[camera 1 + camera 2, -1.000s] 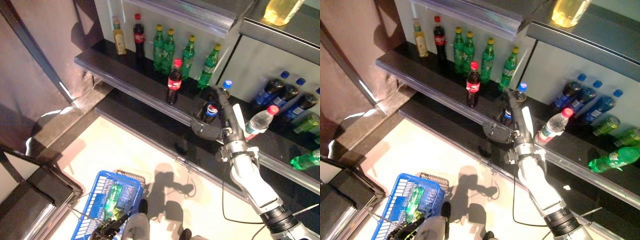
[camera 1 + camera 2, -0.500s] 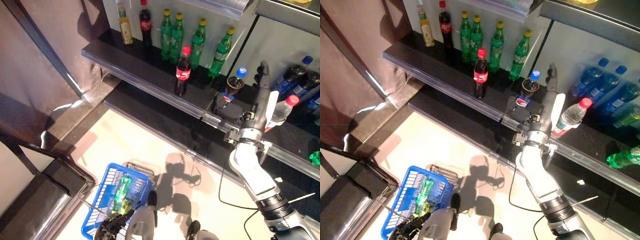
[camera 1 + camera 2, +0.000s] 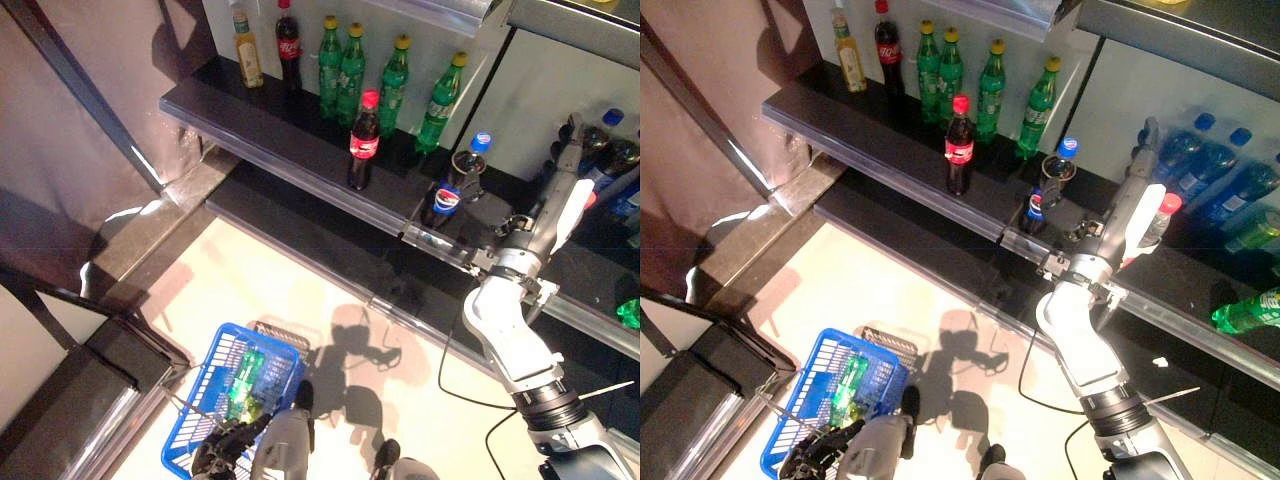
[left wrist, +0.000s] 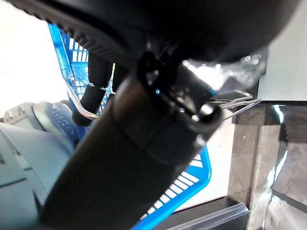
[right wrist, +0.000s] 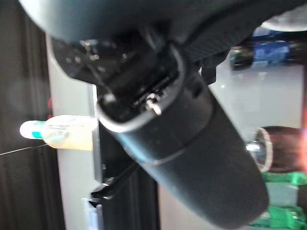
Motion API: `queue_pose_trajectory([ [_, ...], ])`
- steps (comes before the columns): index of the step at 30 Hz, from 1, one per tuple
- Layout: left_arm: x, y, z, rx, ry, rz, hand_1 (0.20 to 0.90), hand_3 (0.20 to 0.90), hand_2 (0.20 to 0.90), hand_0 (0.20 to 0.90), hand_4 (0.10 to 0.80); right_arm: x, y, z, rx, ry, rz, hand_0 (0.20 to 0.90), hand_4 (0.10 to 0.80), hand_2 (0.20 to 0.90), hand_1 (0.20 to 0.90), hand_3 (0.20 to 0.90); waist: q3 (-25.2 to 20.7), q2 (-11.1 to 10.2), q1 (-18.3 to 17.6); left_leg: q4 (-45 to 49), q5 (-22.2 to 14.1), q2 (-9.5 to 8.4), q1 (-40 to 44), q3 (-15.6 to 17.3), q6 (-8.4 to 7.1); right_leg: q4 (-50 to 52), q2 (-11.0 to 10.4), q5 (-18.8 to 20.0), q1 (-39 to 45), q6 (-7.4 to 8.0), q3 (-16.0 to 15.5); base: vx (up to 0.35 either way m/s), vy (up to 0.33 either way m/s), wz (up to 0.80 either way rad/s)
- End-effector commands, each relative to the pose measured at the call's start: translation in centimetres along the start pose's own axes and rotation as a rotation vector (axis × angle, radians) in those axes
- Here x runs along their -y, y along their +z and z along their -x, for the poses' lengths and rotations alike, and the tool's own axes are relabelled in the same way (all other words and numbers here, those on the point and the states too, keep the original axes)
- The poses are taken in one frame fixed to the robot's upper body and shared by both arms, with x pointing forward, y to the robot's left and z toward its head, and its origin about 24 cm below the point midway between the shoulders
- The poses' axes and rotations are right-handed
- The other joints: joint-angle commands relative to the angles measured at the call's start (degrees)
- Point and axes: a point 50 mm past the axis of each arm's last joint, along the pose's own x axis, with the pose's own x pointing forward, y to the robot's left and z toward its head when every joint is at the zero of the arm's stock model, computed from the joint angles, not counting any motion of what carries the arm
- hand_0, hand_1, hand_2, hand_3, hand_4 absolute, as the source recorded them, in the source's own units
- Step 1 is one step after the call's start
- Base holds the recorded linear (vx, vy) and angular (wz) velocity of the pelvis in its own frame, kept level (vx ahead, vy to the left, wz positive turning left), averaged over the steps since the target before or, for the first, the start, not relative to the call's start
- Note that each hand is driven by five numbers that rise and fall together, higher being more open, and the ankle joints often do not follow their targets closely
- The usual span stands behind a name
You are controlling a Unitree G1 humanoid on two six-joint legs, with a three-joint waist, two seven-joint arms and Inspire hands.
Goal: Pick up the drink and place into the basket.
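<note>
My right hand (image 3: 550,205) reaches over the lower shelf with straight fingers, open and holding nothing. A clear water bottle with a red cap (image 3: 1162,212) stands just beside its white thumb cover. A dark cola bottle with a blue cap (image 3: 450,188) stands to the hand's left, apart from it. A red-capped cola bottle (image 3: 362,140) stands on the same shelf. At the bottom, my left hand (image 3: 225,455) is curled round the wire handle (image 4: 235,103) of the blue basket (image 3: 197,395), which holds a green bottle (image 3: 243,372).
Several green bottles (image 3: 390,85) line the back of the lower shelf (image 3: 270,140), with a yellowish bottle (image 3: 248,65) and another cola further left. Dark blue-capped bottles (image 3: 1200,165) stand at the right, and a green bottle (image 3: 1245,310) lies near the lower shelf's edge.
My right hand has swung to the right, away from the blue-capped cola bottle and over to the water bottle. The cola bottle stays on the shelf. The camera shifted early on.
</note>
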Motion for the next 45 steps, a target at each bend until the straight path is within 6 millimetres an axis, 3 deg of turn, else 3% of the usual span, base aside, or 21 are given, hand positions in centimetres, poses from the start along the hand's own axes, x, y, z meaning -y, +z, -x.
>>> queue_pose_trajectory([
  [1, 0.4, 2.0, 0.6, 0.15, -0.133, -0.098, 0.3, 0.2, 0.3, 0.3, 0.1, -0.1, 4.7, -2.4, 0.18, -0.102, -0.17, 0.9, 0.8, 0.9, 0.9, 0.9, -2.6, 1.2, 1.0, 7.3, 1.2, 2.69, -6.4, -2.8, -5.31, 6.1, -1.9, 2.0, -5.2, -3.13, -0.5, -0.082, 0.026, 0.03],
  [10, 3.5, 5.5, -0.2, 0.264, -0.239, -0.055, 0.3, 0.2, 0.3, 0.3, 0.1, -2.2, 7.8, -4.4, 0.218, -0.15, -0.295, 0.9, 0.8, 0.9, 0.9, 0.9, 6.2, 3.7, 1.4, 11.1, 0.3, 0.03, -13.1, -5.5, -3.46, 14.1, -2.7, 1.5, -16.4, -4.23, 0.8, -0.111, 0.02, -0.03],
  [19, 6.9, 8.5, -0.1, 0.352, -0.34, -0.008, 0.3, 0.2, 0.3, 0.3, 0.1, -2.2, 10.6, -6.2, 0.264, -0.245, -0.359, 0.9, 0.8, 0.9, 0.9, 0.9, 7.6, 3.5, 1.3, 10.6, -2.1, -1.21, -17.6, -5.1, -1.31, 17.0, -2.3, 2.3, -24.9, -3.44, 2.1, -0.065, 0.003, -0.03],
  [32, 8.0, 9.1, -0.3, 0.358, -0.334, -0.006, 0.3, 0.2, 0.3, 0.3, 0.1, -2.2, 11.6, -8.8, 0.202, -0.266, -0.439, 0.9, 0.8, 0.9, 0.9, 0.9, 7.6, 3.6, 1.7, 9.2, -2.4, -1.88, -19.1, -4.7, -0.26, 18.1, -2.2, 2.4, -29.4, -3.13, 2.8, 0.001, 0.007, -0.02],
  [45, 8.7, 10.1, -0.2, 0.375, -0.366, -0.001, 0.3, 0.2, 0.3, 0.3, 0.1, -1.9, 14.9, -11.3, 0.26, -0.255, -0.463, 0.9, 0.8, 0.9, 0.9, 0.9, 7.6, 3.5, 3.0, 7.8, -2.6, -3.19, -21.8, -4.2, 1.05, 19.3, -3.1, 3.1, -34.5, -2.13, 2.9, 0.01, 0.016, 0.0],
])
